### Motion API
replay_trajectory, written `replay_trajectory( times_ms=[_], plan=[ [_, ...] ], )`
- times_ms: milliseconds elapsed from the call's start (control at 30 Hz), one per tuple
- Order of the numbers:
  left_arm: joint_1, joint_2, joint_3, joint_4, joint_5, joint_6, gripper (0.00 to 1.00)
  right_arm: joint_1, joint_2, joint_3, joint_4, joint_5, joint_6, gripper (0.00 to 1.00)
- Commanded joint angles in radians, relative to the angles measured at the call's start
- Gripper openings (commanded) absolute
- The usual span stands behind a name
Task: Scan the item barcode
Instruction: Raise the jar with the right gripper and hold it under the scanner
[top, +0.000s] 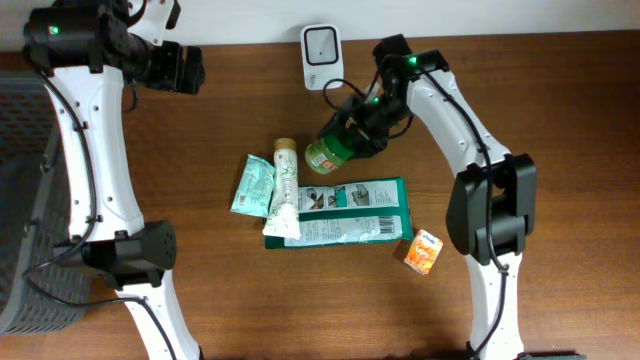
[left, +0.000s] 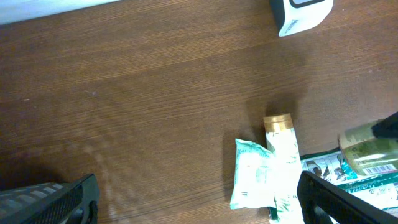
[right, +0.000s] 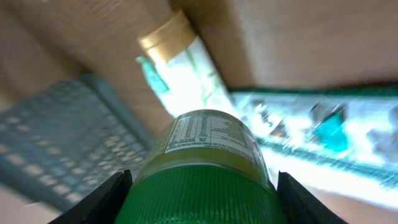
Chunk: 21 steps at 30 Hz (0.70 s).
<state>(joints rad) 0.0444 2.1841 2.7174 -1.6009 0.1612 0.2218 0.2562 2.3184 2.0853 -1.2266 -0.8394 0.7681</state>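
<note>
- Near the back of the tabletop (top: 230, 300), a little in front of the white scanner (top: 320, 45), the green-capped bottle (top: 330, 152) lay tilted in the right arm's grasp, with its base toward the pile of other goods.
- In the right wrist view, the right fingers (right: 106, 199) pressed against either side of the green cap, so they appeared clamped on the bottle.
- Whether the bottle had fully left the tabletop could not be told from above. The blurred wrist picture suggested it was on the move.
- At the far left corner, the left fingers (left: 348, 202) stood wide apart, held nothing, and were well away from every item.
- A green pouch (top: 253, 186), a gold-capped tube (top: 283, 190), a flat green box (top: 350, 212) and a small orange carton (top: 423, 250) lay on the tabletop. None of them had been picked up.
- As a judgement, the picking-up looked done and the scan itself not yet done.
- The bottle was near the scanner but not squarely before its window.
- Printed label faced the wrist camera, but the barcode could not be made out there.
- What seemed left was to carry the bottle closer, turn the barcode toward the window and hold it steady there.
</note>
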Motion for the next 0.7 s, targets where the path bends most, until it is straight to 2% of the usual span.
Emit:
replay_trajectory(
  times_ms=[0, 100, 167, 467, 567, 667],
  plan=[
    [0.004, -0.006, 0.01, 0.002, 0.007, 0.019, 0.99, -0.002, -0.002, 0.028, -0.01, -0.182, 0.21, 0.45],
    [0.004, -0.006, 0.01, 0.002, 0.008, 0.019, 0.99, -0.002, -0.002, 0.028, -0.01, -0.232, 0.332, 0.45],
    [0.004, -0.006, 0.01, 0.002, 0.007, 0.019, 0.99, -0.003, -0.002, 0.028, -0.01, -0.278, 0.364, 0.45],
    [0.004, -0.006, 0.01, 0.002, 0.007, 0.019, 0.99, -0.002, -0.002, 0.028, -0.008, -0.296, 0.365, 0.45],
    [0.004, -0.006, 0.01, 0.002, 0.007, 0.019, 0.99, 0.0, -0.002, 0.028, -0.008, -0.114, 0.303, 0.45],
    [0.004, -0.006, 0.01, 0.002, 0.007, 0.019, 0.99, -0.001, -0.002, 0.028, -0.007, 0.116, 0.175, 0.45]
  ],
)
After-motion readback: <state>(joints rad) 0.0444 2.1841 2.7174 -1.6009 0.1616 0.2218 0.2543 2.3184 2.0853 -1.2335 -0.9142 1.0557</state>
